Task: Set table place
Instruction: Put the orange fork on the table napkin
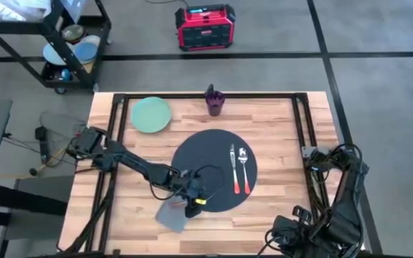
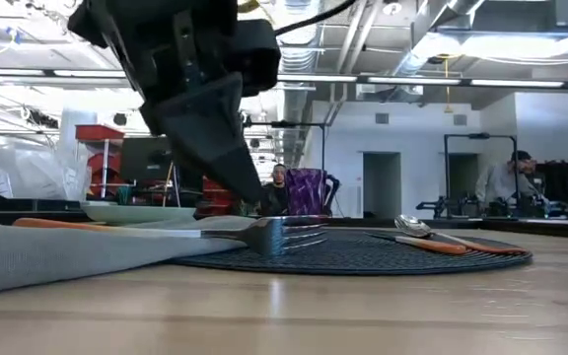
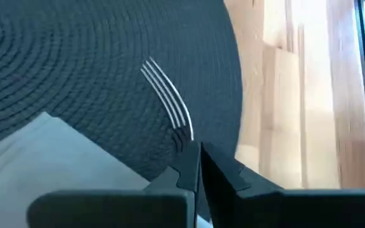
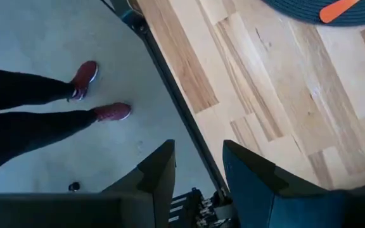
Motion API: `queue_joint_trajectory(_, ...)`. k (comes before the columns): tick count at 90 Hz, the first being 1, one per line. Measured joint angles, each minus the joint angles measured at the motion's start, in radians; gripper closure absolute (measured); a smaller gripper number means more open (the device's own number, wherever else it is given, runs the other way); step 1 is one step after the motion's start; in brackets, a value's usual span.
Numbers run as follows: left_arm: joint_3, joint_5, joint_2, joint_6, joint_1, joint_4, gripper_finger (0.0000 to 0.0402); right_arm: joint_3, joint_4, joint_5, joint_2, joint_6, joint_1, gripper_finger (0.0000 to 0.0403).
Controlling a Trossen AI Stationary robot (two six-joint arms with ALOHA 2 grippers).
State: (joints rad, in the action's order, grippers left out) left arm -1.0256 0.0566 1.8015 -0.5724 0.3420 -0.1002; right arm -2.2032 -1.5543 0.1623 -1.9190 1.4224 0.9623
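The round dark grey place mat [image 1: 206, 154] lies mid-table. A knife [image 1: 232, 168] and a spoon [image 1: 244, 168] with orange handles lie side by side on its right half. At the mat's near-left edge my left gripper [image 1: 192, 195] is shut just above a fork [image 3: 166, 101]. The fork's tines reach over the mat [image 3: 75, 57], and its orange handle [image 2: 47, 223] runs back over the grey napkin [image 1: 169, 215]. My right gripper [image 4: 198, 171] waits open past the table's near right edge. My left gripper hovers above the fork's metal neck [image 3: 187, 134], just behind the tines, with nothing between its two shut fingers. The fingers [image 2: 240, 187] slant down from above and end above the fork. The fork lies level and low, tines over the mat, handle on the napkin [image 2: 67, 251].
A pale green plate [image 1: 151, 115] lies at the table's far left, and a purple cup [image 1: 214, 100] stands at the far edge behind the mat. A person's legs [image 4: 37, 107] stand on the floor beside the table's near right corner. Bare wood [image 1: 278, 129] shows right of the mat.
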Motion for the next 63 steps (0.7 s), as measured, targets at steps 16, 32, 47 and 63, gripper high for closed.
queue_joint_trajectory(16,0.000,0.012,0.022,-0.002,0.000,0.014,0.0402,0.000,0.000,0.000,0.000,0.003,0.000,0.0284)
queue_joint_trajectory(32,-0.008,0.003,0.062,-0.020,0.010,0.020,0.0401,0.000,0.035,-0.003,0.000,0.003,0.000,0.0284)
queue_joint_trajectory(47,-0.042,0.001,0.075,-0.021,0.023,0.000,0.0401,0.000,0.051,-0.006,0.000,0.003,0.002,0.0284)
queue_joint_trajectory(63,-0.101,0.002,0.073,-0.012,0.024,-0.069,0.0401,0.000,0.053,-0.006,0.000,0.003,0.002,0.0284)
